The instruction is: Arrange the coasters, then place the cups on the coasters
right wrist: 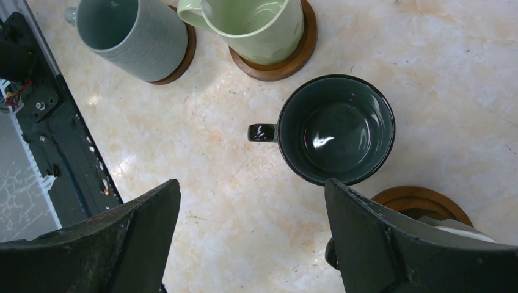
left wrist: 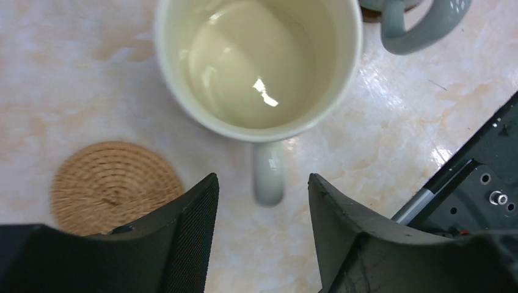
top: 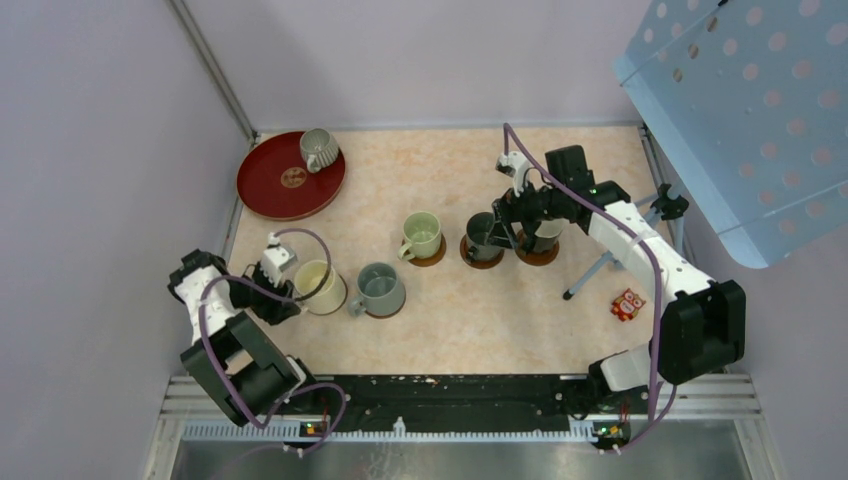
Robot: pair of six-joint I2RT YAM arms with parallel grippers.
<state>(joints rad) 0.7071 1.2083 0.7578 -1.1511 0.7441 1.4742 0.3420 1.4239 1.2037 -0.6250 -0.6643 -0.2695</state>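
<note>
Arms: left one is folded low, the left tool [left wrist: 262, 183] parted astride the handle of the cream cup [left wrist: 256, 61], which stands on a coaster beside a bare tan coaster [left wrist: 113, 183]. Right one is stretched forward, with the right tool [right wrist: 250, 189] wide apart above the dark green cup [right wrist: 336, 128].

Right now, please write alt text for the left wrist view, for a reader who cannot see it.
A cream cup seen from above, its handle reaching between the open fingers of the left gripper. A woven tan coaster lies empty beside the cup.
</note>
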